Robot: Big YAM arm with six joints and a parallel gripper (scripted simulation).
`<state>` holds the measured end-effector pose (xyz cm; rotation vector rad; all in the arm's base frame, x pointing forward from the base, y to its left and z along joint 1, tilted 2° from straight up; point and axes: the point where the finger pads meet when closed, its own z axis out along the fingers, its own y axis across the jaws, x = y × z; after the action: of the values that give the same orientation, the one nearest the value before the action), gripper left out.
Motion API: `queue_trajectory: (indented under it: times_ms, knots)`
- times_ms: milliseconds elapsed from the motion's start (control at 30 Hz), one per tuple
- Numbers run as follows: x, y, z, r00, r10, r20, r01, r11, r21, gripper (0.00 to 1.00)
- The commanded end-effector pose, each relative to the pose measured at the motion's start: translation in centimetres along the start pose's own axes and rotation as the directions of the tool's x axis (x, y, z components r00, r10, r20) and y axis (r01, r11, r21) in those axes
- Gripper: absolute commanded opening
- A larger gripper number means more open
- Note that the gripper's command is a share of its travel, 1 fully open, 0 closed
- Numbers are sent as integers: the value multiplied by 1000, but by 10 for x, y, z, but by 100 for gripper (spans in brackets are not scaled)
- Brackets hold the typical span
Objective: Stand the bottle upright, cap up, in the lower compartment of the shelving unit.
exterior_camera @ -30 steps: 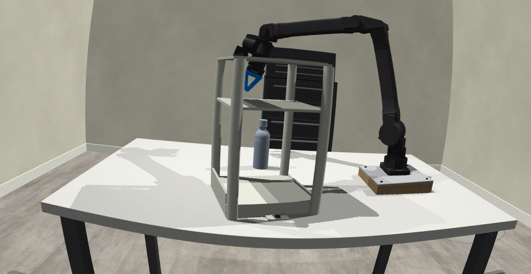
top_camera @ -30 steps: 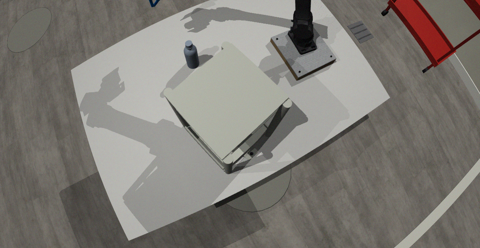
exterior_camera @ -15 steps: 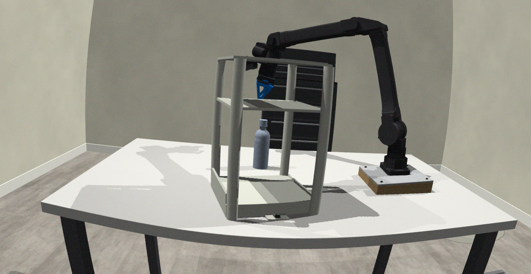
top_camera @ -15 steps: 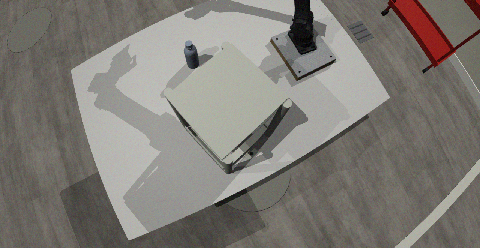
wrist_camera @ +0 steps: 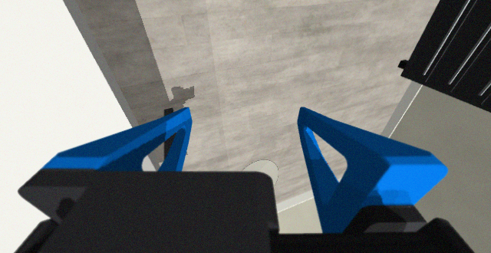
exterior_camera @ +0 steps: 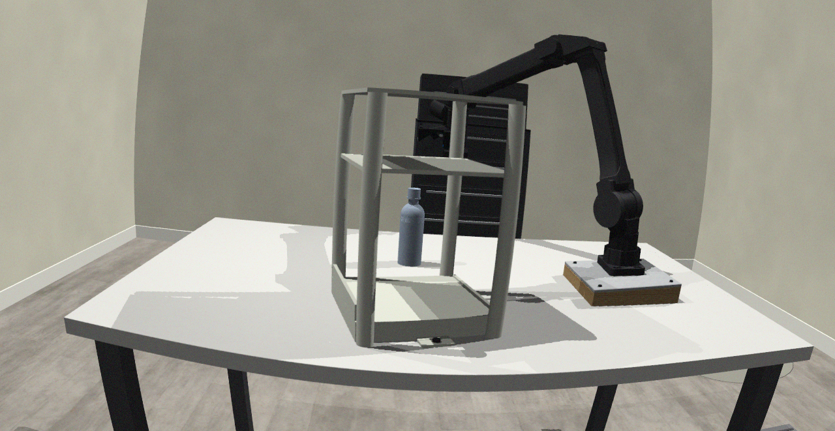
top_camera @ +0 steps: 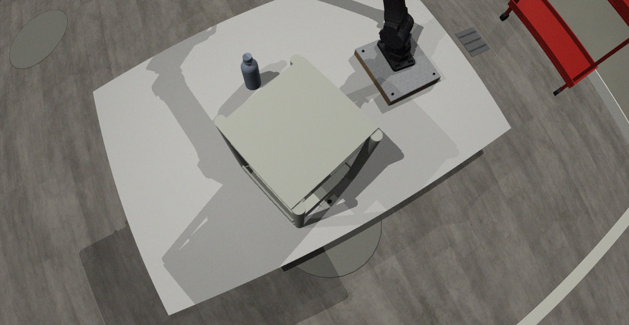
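A grey-blue bottle (top_camera: 250, 72) stands upright, cap up, on the white table just outside the back corner of the shelving unit (top_camera: 297, 133). In the exterior view the bottle (exterior_camera: 410, 227) shows through the frame, behind the shelving unit (exterior_camera: 423, 212); the lower compartment floor (exterior_camera: 420, 302) holds nothing. My gripper (wrist_camera: 245, 114) is open and empty, its blue fingers over the wooden floor beyond the table's far edge. In the exterior view the arm (exterior_camera: 601, 118) reaches behind the shelf top, where the fingers are hard to make out against a black cabinet.
The arm's base sits on a wooden block (top_camera: 398, 73) at the table's right rear. A black drawer cabinet (exterior_camera: 473, 154) stands behind the table and shows in the wrist view (wrist_camera: 456, 42). A red cart (top_camera: 567, 28) stands off to the right. A small tab (exterior_camera: 434, 341) lies at the shelf's foot.
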<state>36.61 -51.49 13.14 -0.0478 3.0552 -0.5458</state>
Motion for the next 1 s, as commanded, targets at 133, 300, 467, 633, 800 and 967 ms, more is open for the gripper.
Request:
queue_trajectory:
  times_ms: [133, 300, 467, 633, 800, 967]
  knots:
    - [5, 11, 21, 1000, -16, 15, 15, 999, 34, 84]
    - [-17, 44, 2, 995, 31, 99, -39, 996, 77, 84]
    - [-33, 82, -12, 980, 76, 184, -96, 990, 101, 84]
    - [-41, 115, -21, 960, 111, 256, -142, 984, 108, 84]
    - [-46, 151, -29, 933, 145, 329, -187, 977, 100, 84]
    - [-46, 196, -40, 888, 187, 419, -240, 968, 76, 84]
